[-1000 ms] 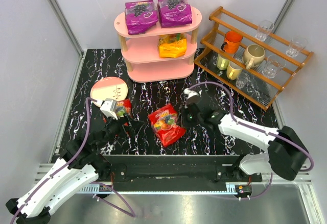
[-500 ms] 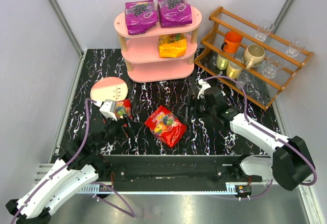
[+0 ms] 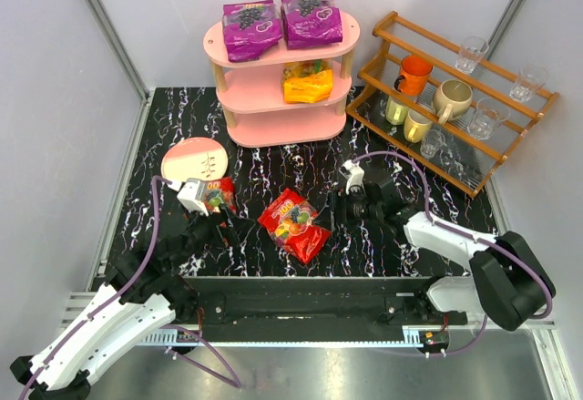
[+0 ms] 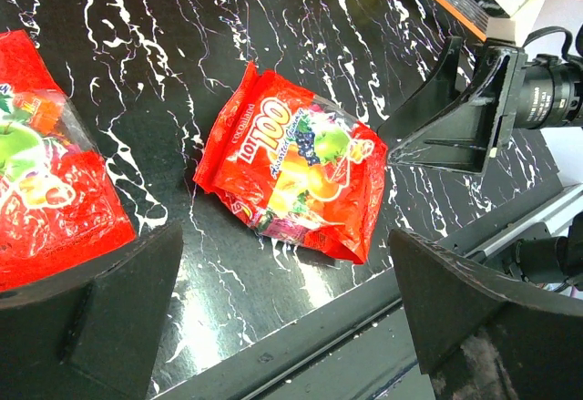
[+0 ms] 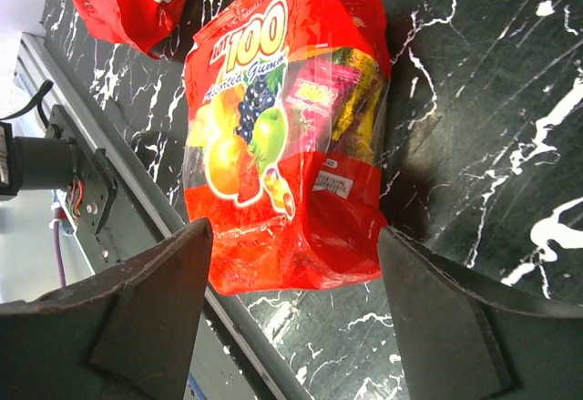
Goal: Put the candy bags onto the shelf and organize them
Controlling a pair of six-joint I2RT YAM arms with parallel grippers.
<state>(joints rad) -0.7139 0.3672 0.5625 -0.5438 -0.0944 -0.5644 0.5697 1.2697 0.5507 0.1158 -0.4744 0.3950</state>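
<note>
Right claw [image 3: 339, 209]: wide open, empty. Glossy red plastic candy bag [image 5: 282, 136] lies flat on the black marbled counter [image 3: 173, 127] straight ahead of it, framed by both fingers, long axis pointing away. Left claw [image 4: 287, 236] also open and empty, farther from that bag, with a second red pouch [image 4: 46, 200] under its left finger. Pink three-tier oval shelf [image 3: 273, 129] sits well off to the right claw's side.

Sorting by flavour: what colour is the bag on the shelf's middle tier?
The bag is yellow, clearest in the top external view.
</note>
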